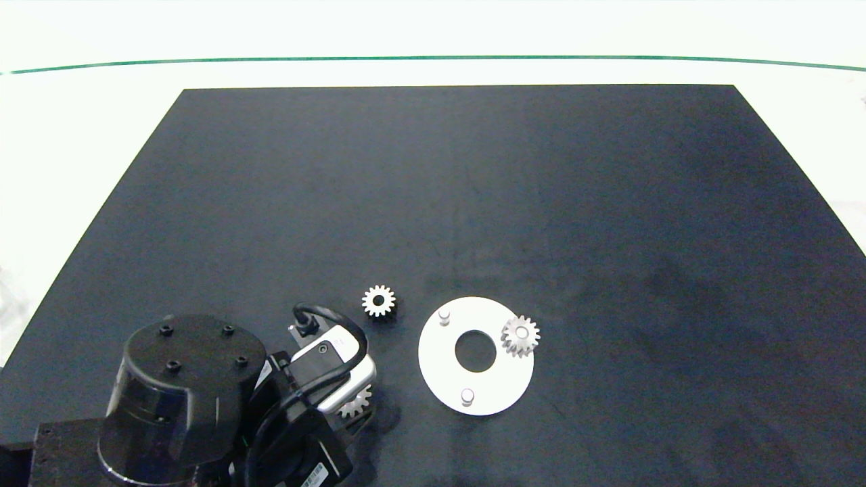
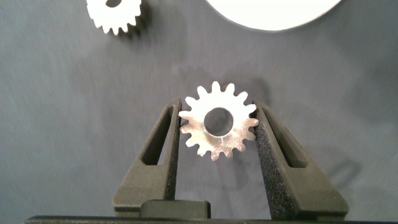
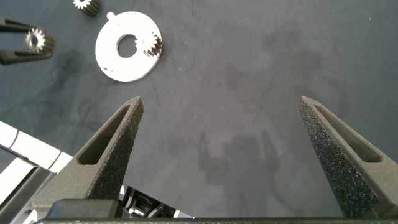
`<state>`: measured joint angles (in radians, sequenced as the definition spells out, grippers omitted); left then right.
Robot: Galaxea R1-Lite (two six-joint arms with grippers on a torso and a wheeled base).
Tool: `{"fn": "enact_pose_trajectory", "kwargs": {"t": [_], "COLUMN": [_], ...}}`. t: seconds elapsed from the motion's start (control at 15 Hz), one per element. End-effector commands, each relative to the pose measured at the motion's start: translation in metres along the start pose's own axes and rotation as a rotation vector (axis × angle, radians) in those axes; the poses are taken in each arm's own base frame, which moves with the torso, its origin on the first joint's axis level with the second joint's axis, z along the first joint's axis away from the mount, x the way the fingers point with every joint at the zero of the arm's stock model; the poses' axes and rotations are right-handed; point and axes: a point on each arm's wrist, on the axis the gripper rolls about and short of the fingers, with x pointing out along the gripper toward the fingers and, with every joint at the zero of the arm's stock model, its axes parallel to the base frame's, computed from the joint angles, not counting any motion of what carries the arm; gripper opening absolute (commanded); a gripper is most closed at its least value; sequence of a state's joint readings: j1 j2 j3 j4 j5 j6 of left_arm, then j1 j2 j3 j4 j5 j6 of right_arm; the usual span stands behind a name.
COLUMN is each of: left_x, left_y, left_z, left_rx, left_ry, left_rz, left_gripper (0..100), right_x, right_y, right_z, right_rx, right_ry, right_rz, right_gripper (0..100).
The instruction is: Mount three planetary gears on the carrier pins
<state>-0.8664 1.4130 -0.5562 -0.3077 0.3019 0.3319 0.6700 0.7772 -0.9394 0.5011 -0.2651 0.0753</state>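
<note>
The left arm fills the near left corner of the worktop [image 1: 473,189] and covers most of its own pincer [image 2: 217,127] in the head view. Only a few teeth of the gear [image 1: 356,404] it holds peek out from under the wrist camera housing. The left wrist view shows that gear [image 2: 218,121] whole, pinched by its teeth between the two foam-lined fingers [image 2: 171,140], its centre hole open.

A small label with fine print sits on the arm's near end, at the picture's bottom edge, but it cannot be read. No other writing shows.

The white disc [image 1: 446,365] lies right of the left pincer, near the worktop's near edge. Two bare pins stand on it, one at the far left [image 1: 444,315] and one at the near side [image 1: 467,396]. A second gear [image 1: 520,335] sits on the disc's right rim, overhanging the edge a little, with a pale spot in its centre. Whether the third pin is seated in it cannot be told for sure.

The third gear [image 1: 379,300] lies flat on the worktop, just left of the disc and apart from it. In the left wrist view it is cut off at the edge.

The right arm is outside the head view. Its pincer [image 3: 221,158] hangs above bare worktop with fingers spread wide, well apart from the disc.
</note>
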Motion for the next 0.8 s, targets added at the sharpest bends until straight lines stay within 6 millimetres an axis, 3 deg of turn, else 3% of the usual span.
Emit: {"fn": "enact_pose_trajectory", "kwargs": {"t": [0.07,0.4,0.8], "left_x": [-0.005,0.005,0.026], "left_y": [-0.011,-0.033,-0.04], "left_z": [0.009,0.022,0.043], "left_rx": [0.007,0.053,0.058], "left_ry": [-0.036,-0.054,-0.049], "left_rz": [-0.044,-0.11,-0.089], "left_gripper": [25,25,25], "right_x": [-0.006,-0.01,-0.021], "right_y": [-0.002,-0.004,-0.007], "right_z": [-0.003,-0.004,-0.009], "right_rx": [0.004,0.011,0.021], "right_ry": [-0.009,-0.009,-0.031], "right_rz": [-0.001,-0.024,-0.034], "right_gripper": [100,100,100]}}
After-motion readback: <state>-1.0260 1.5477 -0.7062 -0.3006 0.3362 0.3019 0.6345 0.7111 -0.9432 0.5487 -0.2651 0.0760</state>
